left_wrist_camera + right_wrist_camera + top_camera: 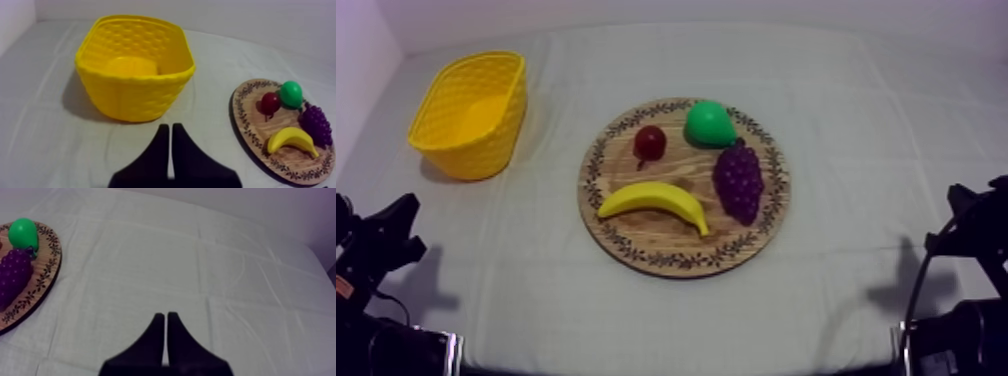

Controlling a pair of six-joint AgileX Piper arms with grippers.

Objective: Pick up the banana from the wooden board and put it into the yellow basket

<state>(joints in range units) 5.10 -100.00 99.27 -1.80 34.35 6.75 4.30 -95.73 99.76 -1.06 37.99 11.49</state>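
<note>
Left wrist view showed the left fingers (165, 132) pressed together, the right fingers (160, 319) likewise. The banana (651, 197) lay at six o'clock on the wooden board (686, 262), its tip near the grapes (738, 180), which a careless grasp might nudge. The yellow basket (486, 150) sat at ten o'clock.

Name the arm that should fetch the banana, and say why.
Left, probably. The banana lies on the wooden board's near left part and the yellow basket stands at the table's left, both nearer the left gripper. The right gripper sits to the right of the grapes.
</note>
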